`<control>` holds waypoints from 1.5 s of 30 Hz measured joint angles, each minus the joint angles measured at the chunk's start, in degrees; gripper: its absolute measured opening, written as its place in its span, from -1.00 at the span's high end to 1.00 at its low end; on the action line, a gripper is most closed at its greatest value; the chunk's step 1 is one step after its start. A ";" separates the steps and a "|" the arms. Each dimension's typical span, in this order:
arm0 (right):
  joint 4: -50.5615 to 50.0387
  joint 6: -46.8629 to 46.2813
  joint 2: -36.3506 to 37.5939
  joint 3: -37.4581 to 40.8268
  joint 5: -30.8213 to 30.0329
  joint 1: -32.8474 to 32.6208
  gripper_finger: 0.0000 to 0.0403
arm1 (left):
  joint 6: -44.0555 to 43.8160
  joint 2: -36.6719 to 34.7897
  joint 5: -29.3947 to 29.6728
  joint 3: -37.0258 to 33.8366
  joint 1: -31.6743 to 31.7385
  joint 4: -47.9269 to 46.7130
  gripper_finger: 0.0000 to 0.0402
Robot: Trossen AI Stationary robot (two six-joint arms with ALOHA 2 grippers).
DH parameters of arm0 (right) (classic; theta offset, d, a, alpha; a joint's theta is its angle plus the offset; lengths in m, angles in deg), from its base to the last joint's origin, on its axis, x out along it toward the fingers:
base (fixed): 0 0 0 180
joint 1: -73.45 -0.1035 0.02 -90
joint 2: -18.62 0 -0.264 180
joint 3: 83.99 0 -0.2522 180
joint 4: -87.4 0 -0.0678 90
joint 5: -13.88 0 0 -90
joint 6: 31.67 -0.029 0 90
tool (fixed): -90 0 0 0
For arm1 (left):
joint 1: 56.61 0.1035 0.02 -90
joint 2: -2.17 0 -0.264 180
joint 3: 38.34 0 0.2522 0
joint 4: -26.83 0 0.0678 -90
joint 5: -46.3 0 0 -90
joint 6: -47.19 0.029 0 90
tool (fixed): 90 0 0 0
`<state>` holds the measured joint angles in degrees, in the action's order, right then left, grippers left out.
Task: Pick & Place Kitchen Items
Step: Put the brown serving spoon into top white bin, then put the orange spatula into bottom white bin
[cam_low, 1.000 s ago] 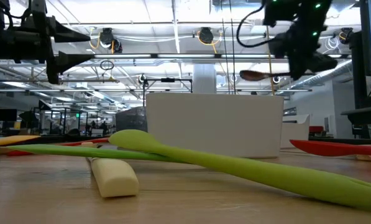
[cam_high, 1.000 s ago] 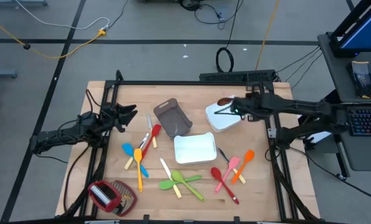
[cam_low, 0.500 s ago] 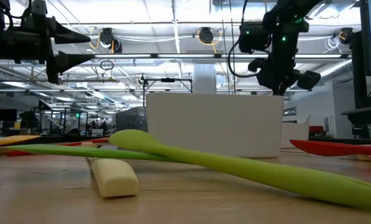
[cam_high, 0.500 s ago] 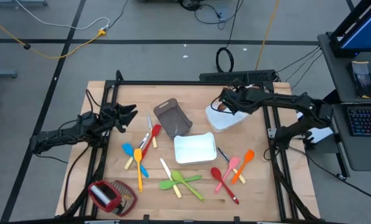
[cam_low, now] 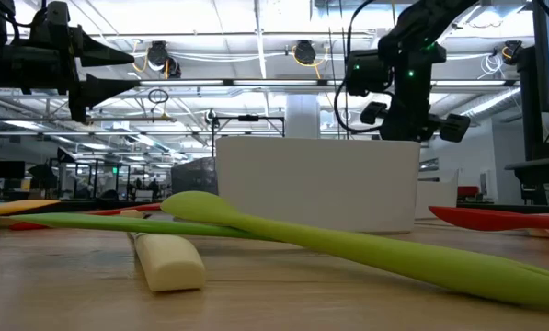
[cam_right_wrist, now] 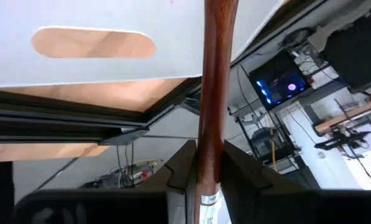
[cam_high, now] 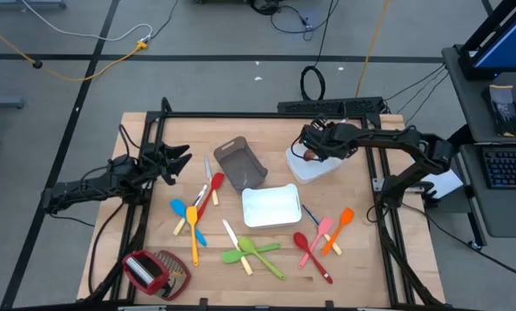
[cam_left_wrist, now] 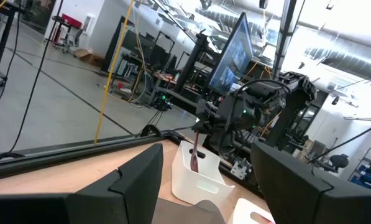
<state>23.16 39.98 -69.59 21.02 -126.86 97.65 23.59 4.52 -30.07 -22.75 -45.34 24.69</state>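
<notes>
The right gripper [cam_high: 313, 149] was over the white tray [cam_high: 322, 166] at the far right of the table, fingers pinched tight on the handle of the brown spoon [cam_right_wrist: 214, 93]. In the right wrist view that handle ran straight out from between the fingers, and in the left wrist view the spoon [cam_left_wrist: 196, 157] hung nearly upright, bowl end down inside the tray, long axis close to vertical. It looked like a stiff, light wooden piece with a smooth, rather slick shaft, so a hold near the handle's end, as here, seemed enough, though it could swing or slip if the pinch eased unevenly. The tray's white wall [cam_right_wrist: 110, 68] stood just beside the shaft. Meanwhile the left gripper [cam_high: 176, 158] waited at the table's left, its fingers spread wide and holding nothing. The remaining utensils lay flat on the wood, the green spoon [cam_low: 348, 244] stretched lengthwise across the low view, others scattered around the middle white tray [cam_high: 270, 207].
</notes>
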 joint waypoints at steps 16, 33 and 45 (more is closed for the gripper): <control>5.43 -1.11 -0.02 0.02 6.06 -5.02 0.67 | 1.44 0.02 0.00 0.01 0.00 -0.37 -0.25; 1.77 -6.19 4.94 0.04 -6.09 -10.47 0.68 | 1.38 0.00 -0.02 0.01 0.02 -1.09 -0.25; -21.05 -47.81 17.43 0.04 16.65 -18.10 0.89 | 2.42 0.00 -0.02 0.01 0.00 -0.96 -0.25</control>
<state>2.11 -7.83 -52.16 21.06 -110.21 79.54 26.01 4.52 -30.10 -22.74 -45.34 23.73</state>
